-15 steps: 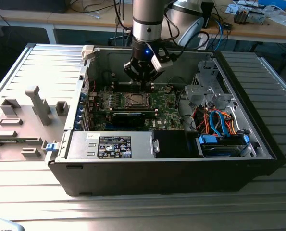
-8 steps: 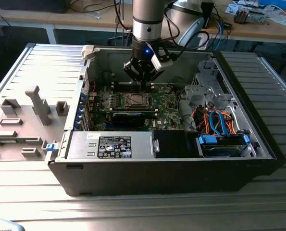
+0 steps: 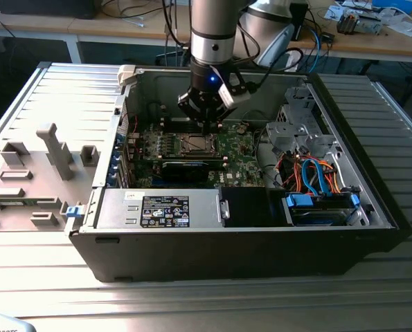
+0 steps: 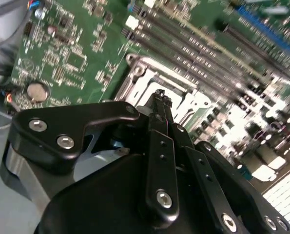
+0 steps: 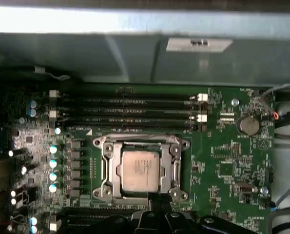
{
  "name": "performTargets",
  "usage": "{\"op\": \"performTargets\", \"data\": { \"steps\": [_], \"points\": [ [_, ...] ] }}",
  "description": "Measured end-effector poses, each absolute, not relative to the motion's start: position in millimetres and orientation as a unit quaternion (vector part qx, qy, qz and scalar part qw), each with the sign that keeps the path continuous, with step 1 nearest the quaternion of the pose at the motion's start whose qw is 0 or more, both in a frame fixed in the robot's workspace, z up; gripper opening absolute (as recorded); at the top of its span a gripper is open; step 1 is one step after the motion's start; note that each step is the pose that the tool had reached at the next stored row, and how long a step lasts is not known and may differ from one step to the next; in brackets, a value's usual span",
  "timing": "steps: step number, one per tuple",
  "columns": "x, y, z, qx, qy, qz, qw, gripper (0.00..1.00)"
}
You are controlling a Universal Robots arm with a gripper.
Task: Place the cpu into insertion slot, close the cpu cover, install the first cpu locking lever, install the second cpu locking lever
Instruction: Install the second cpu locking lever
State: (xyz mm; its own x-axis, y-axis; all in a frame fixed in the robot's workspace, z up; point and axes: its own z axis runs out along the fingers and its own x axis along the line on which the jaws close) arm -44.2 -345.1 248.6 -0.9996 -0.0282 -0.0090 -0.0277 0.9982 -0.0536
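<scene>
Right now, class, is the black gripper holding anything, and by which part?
Nothing: the black gripper has its fingers together, empty. The silver-grey square cpu already sits in the socket under the silver frame cover.

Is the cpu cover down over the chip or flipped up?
Down. In the first wrist view the cpu cover lies flat, framing the cpu, whose grey top shows through its window.

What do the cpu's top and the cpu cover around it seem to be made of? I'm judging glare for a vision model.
The cpu top looks like dull, matte grey metal: it reflects softly, without sharp highlights. The cpu cover, lying closed around it in the first wrist view, looks like thin bright silver sheet metal, probably steel, judging by its shinier edges and stamped frame shape.
</scene>
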Motion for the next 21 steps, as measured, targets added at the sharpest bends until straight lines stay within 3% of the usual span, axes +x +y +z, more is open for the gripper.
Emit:
{"op": "performTargets", "data": {
  "steps": [5,8,11,21],
  "points": [
    [-44.2,-364.2,247.2,-0.014,1.0,-0.023,0.005,0.11],
    [-44.3,-375.2,246.0,-0.014,1.0,-0.004,0.005,0.11],
    [-48.2,-388.9,244.8,-0.014,0.999,0.033,0.006,0.11],
    [-81.6,-399.2,229.5,-0.014,0.999,0.041,0.006,0.11]
  ]
}}
